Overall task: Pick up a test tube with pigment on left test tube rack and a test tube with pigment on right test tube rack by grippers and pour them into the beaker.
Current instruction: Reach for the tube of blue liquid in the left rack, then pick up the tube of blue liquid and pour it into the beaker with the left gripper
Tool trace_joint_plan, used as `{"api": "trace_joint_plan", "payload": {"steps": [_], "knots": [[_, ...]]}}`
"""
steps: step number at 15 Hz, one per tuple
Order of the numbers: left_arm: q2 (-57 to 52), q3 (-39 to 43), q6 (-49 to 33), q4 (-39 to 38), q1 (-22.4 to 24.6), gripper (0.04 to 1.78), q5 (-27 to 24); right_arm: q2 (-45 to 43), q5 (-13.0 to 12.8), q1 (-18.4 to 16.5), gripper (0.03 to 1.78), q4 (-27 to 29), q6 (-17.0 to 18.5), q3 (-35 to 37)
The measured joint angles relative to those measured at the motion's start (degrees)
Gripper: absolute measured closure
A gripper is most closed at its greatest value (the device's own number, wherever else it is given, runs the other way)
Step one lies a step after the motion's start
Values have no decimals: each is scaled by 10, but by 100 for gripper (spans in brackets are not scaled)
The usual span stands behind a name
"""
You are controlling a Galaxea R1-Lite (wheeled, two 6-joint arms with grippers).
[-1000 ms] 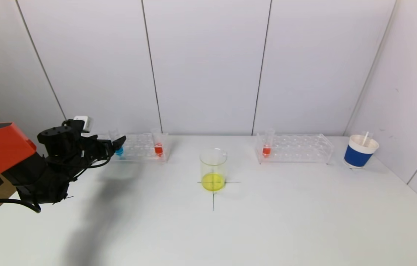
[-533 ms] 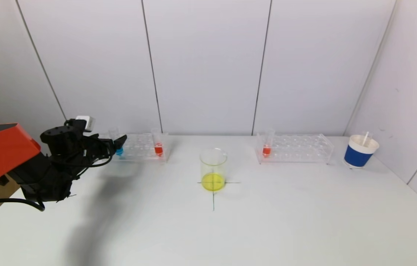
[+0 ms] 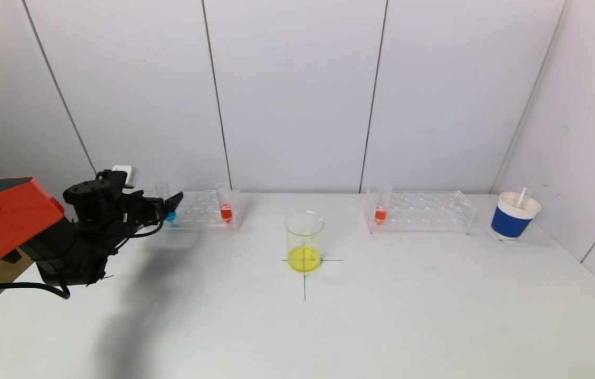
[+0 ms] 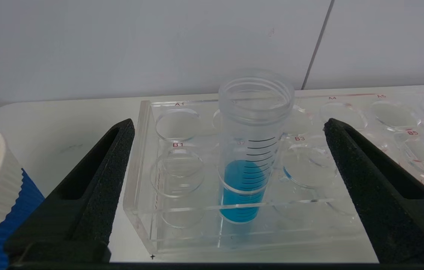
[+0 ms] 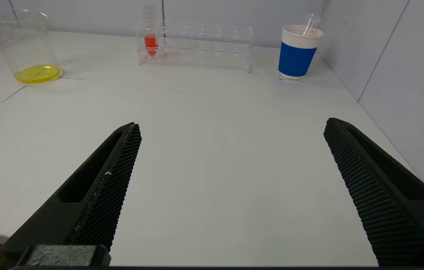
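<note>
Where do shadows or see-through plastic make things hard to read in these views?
Head view: left hand and arm throw a broad soft shadow on the table; left rack is faint but still visible behind it. Left wrist view: blue tube clear between open fingers. Right wrist view: right rack faint, red tube distinct.

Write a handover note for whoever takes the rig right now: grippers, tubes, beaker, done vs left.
Left gripper: open, lined up on the blue tube in the left rack, fingers either side, not touching.
Right gripper: open, empty, parked well above the near right of the table, away from the right rack.
Tubes: blue tube and a red tube stand in the left rack; another red tube stands in the right rack.
Beaker: centre, on the cross mark, yellow liquid at the bottom.
Done: left approach only.
Left: grasp, lift and pour a left-rack tube; the whole right-side pick and pour.
</note>
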Motion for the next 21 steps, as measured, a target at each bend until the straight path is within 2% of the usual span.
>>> {"api": "trace_joint_plan", "payload": {"steps": [6, 8, 11, 15, 16, 21], "knots": [[14, -6, 2, -25, -7, 7, 1, 0, 0, 0, 4, 0, 0, 0], [17, -6, 3, -26, -9, 17, 2, 0, 0, 0, 4, 0, 0, 0], [20, -7, 2, -26, -10, 51, 2, 0, 0, 0, 4, 0, 0, 0], [22, -14, 2, -24, -10, 124, 1, 0, 0, 0, 4, 0, 0, 0], [24, -17, 2, -23, -10, 134, 1, 0, 0, 0, 4, 0, 0, 0], [28, -23, 3, -23, -10, 138, 1, 0, 0, 0, 4, 0, 0, 0]]}}
